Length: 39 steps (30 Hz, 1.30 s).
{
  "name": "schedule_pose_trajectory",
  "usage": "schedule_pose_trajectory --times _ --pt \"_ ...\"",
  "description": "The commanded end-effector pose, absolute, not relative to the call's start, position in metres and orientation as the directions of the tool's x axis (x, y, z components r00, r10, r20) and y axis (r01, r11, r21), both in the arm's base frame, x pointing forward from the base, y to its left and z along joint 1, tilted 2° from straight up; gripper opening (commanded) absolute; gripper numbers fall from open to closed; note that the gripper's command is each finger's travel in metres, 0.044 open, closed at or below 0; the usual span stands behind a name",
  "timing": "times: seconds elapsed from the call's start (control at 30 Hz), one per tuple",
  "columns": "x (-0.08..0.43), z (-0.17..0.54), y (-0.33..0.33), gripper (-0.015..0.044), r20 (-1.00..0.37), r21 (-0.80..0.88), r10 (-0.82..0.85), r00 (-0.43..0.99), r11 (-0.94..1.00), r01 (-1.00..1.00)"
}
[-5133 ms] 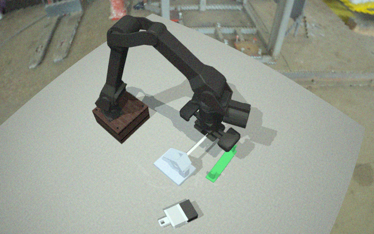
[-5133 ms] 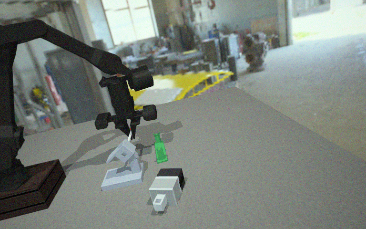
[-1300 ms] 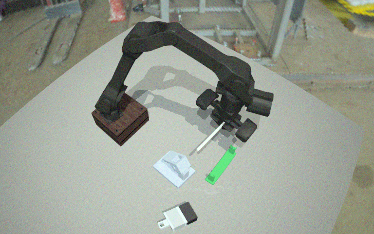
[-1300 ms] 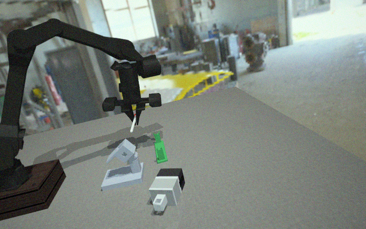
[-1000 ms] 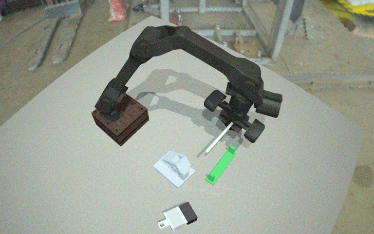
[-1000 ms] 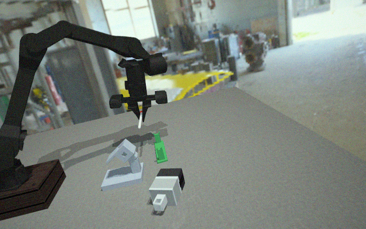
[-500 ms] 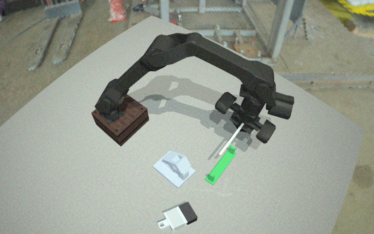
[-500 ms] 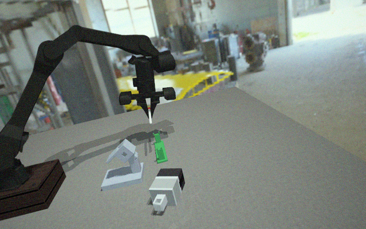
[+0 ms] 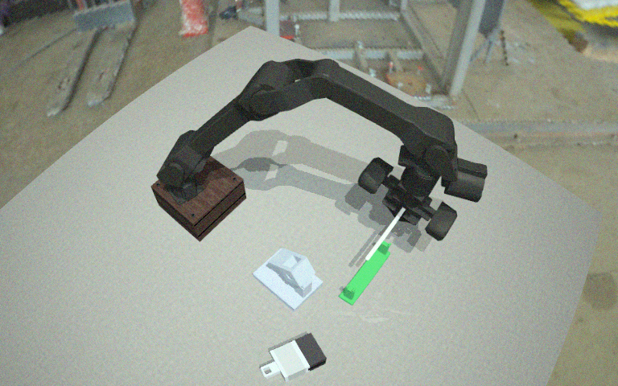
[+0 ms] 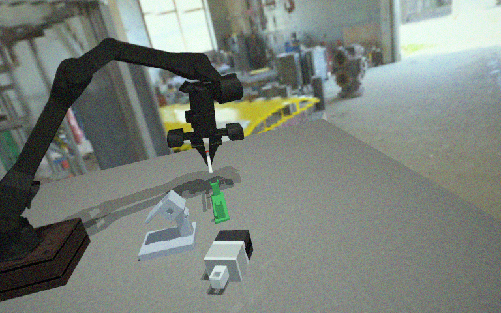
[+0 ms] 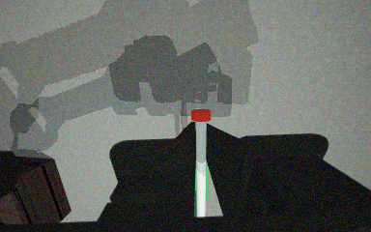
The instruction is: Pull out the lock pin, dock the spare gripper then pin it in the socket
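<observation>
My gripper (image 9: 405,212) (image 10: 208,160) (image 11: 196,126) is shut on the white lock pin (image 9: 385,234) (image 10: 210,167) (image 11: 201,150). The pin's red head shows at the fingertips in the wrist view, and its shaft slants out from them. The pin is in the air above the far end of the green holder. The pale blue mount (image 9: 292,301) (image 10: 166,252) stands apart, its tilted socket (image 10: 177,202) empty. The spare gripper (image 9: 287,359) (image 10: 226,252), white with a black end, lies on the table near the front. Its holed spigot (image 9: 273,367) (image 10: 218,282) points away from the black end.
The green holder (image 9: 368,275) (image 10: 217,199) (image 11: 207,184), with an upright at each end, lies right of the mount in the top view. The wooden arm base (image 9: 220,200) (image 10: 40,272) (image 11: 41,193) is to the left. The spare gripper is nearer the camera than the mount.
</observation>
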<state>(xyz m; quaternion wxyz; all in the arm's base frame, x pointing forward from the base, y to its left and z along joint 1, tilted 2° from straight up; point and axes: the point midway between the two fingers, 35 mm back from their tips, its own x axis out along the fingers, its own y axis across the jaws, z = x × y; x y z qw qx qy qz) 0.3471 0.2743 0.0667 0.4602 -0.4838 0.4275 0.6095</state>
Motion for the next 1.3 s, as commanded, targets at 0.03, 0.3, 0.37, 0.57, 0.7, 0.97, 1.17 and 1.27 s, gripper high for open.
schedule_pose_trajectory --times 0.03,0.3,0.37,0.57,0.7,0.97,1.17,1.27 --pt "0.346 0.057 0.274 0.0 -0.983 0.078 0.145 -0.11 -0.214 -0.974" --pt "0.347 0.045 0.274 0.0 -0.983 0.07 0.15 -0.104 -0.215 -0.974" --pt "0.347 0.042 0.274 0.0 -0.983 0.069 0.151 -0.103 -0.215 -0.974" --pt "0.347 0.033 0.275 0.0 -0.983 0.064 0.154 -0.098 -0.215 -0.975" --pt "0.347 0.027 0.275 0.0 -0.983 0.061 0.156 -0.096 -0.215 -0.975" --pt "0.348 0.015 0.276 0.0 -0.983 0.054 0.16 -0.09 -0.215 -0.975" --pt "0.348 0.013 0.276 0.0 -0.983 0.053 0.161 -0.089 -0.215 -0.975" --pt "0.348 0.013 0.276 0.0 -0.983 0.053 0.161 -0.089 -0.215 -0.975"
